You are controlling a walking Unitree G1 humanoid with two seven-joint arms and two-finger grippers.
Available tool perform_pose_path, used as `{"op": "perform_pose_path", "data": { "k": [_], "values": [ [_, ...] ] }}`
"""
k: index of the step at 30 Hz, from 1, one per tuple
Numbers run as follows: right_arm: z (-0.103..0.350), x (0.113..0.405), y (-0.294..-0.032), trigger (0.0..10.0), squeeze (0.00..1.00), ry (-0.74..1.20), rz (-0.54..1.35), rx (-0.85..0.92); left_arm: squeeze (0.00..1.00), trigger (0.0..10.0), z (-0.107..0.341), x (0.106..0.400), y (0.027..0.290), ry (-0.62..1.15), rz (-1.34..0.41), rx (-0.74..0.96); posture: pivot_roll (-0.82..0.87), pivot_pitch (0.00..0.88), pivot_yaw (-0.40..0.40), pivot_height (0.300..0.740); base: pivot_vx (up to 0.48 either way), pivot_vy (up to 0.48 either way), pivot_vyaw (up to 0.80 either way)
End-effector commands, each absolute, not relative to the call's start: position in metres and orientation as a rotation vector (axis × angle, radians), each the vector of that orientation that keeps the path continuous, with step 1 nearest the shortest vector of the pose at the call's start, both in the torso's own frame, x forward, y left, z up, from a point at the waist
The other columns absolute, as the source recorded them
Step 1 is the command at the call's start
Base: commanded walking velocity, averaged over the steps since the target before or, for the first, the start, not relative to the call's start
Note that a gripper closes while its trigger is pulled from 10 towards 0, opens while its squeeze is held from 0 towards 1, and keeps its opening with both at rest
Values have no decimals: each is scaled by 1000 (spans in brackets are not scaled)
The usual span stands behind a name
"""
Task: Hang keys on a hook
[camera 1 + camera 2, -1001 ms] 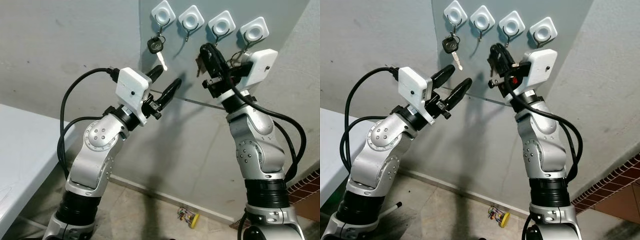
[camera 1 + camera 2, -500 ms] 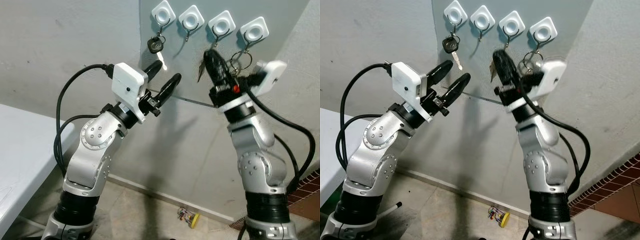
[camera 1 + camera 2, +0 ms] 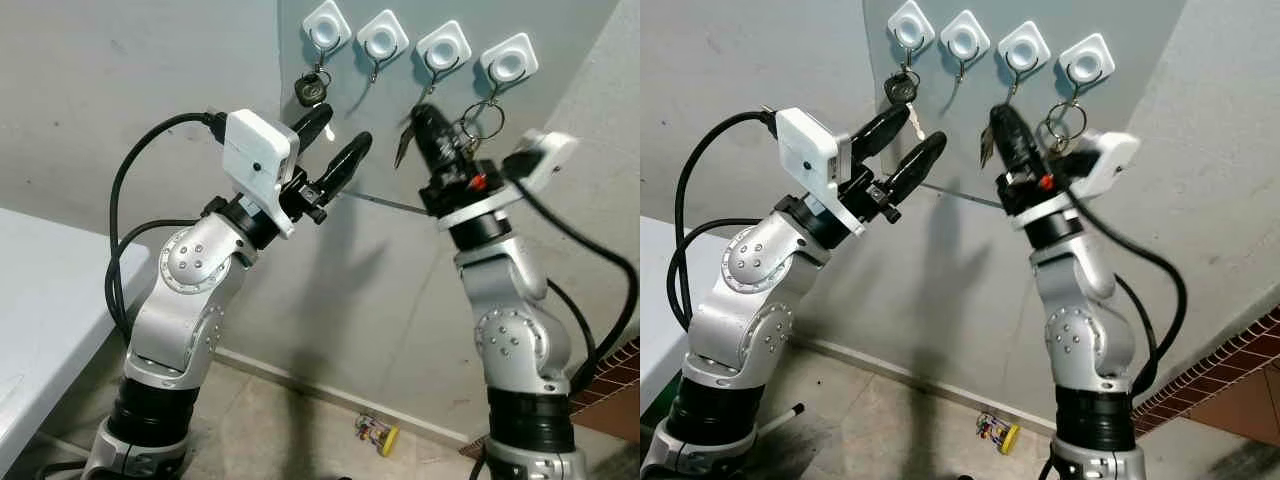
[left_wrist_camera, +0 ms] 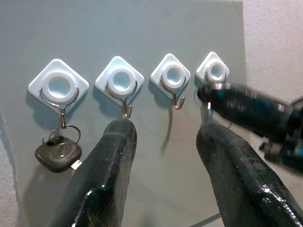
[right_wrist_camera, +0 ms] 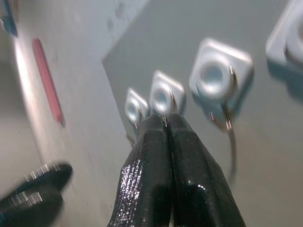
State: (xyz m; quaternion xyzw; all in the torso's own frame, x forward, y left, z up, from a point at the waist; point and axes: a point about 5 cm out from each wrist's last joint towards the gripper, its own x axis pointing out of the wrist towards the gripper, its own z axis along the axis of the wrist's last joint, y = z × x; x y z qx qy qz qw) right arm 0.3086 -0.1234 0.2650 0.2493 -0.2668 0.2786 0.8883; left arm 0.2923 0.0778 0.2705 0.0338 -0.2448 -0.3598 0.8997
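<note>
Four white hooks sit in a row on a grey wall panel point(image 3: 400, 90). A black car key point(image 3: 312, 90) hangs from the first hook point(image 3: 326, 24). My left gripper point(image 3: 343, 125) is open just below and right of that key, its fingers point(image 4: 109, 156) pointing at the hooks. My right gripper point(image 3: 420, 112) is shut below the third hook point(image 3: 444, 47), and a small key blade point(image 3: 402, 148) sticks out beside its tip. Metal key rings point(image 3: 480, 115) dangle under the fourth hook point(image 3: 508, 62), close beside the right fingers point(image 5: 156, 156).
A white table point(image 3: 40, 300) lies at the lower left. A small colourful object with a yellow part point(image 3: 377, 433) lies on the floor by the wall base. Brick tiling point(image 3: 620, 370) shows at the lower right.
My left gripper has risen toward the car key and the hooks. My right wrist has twisted, swinging its white camera block to the right, while its shut fingers stay below the third hook.
</note>
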Motion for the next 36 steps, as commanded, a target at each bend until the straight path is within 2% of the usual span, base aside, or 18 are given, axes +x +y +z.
{"op": "perform_pose_path", "data": {
  "k": [1, 36],
  "values": [
    [274, 307, -125, 10000, 0, -589, 582, 551, 0, 10000, 275, 288, 75, -525, -770, 77, 3, 83, -37, 740, 0, 0, 0],
    [272, 333, -133, 10000, 0, -558, 535, 656, 0, 10000, 278, 287, 78, -530, -749, 64, 19, 104, -41, 740, 0, 0, 0]
  ]
}}
